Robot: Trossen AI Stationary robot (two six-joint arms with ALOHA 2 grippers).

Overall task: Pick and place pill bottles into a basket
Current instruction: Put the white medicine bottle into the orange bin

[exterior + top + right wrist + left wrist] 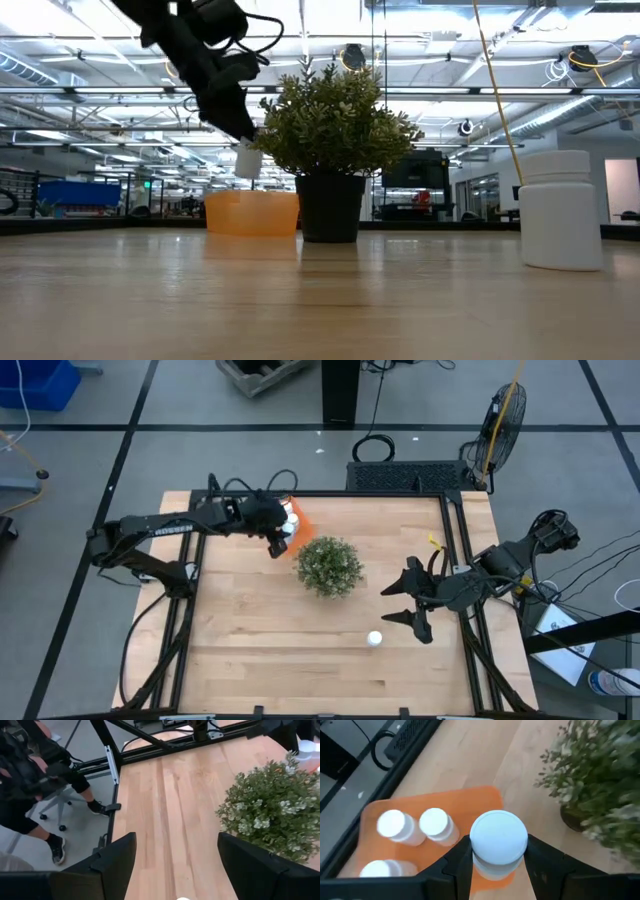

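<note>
While one pill bottle (pixel 375 639) waits on the table near the open, idle right gripper (pixel 407 603), the left gripper (pixel 495 865) clamps another bottle (pixel 498 840) apparently over the basket (pixel 485 797) edge; move inward before releasing, clear of three bottles (pixel 415 827) inside.
</note>
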